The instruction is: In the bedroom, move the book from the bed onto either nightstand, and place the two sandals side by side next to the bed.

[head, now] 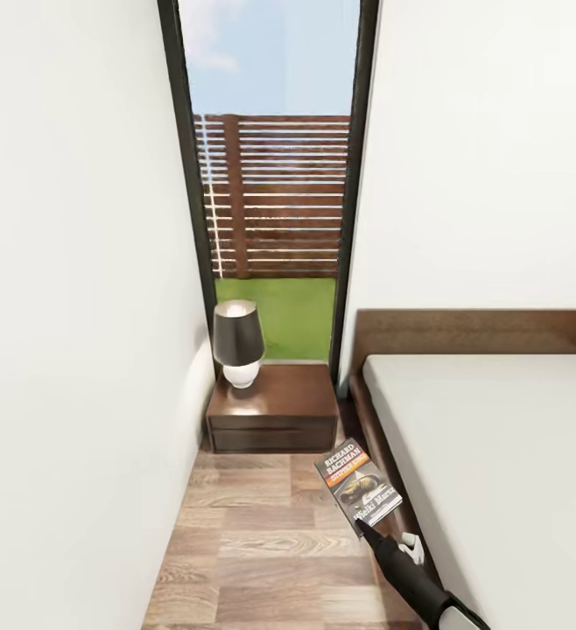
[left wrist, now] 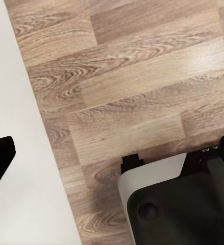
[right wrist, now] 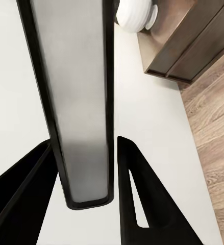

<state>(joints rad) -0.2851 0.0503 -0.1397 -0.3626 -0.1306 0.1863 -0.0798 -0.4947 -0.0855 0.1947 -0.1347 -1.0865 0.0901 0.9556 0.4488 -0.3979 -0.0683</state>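
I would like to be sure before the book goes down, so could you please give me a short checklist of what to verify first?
1. Book held by the right gripper: ok, a finger on each side of it.
2. Book over the nightstand: not ok, it hangs above the floor short of it.
3. Free room on the nightstand top: ok, beside the lamp.
4. Lamp out of the path: ok, it stands at the far left corner.
5. Clearance from the bed: cannot tell, the arm runs close along its frame.
6. Left gripper state: open and empty.
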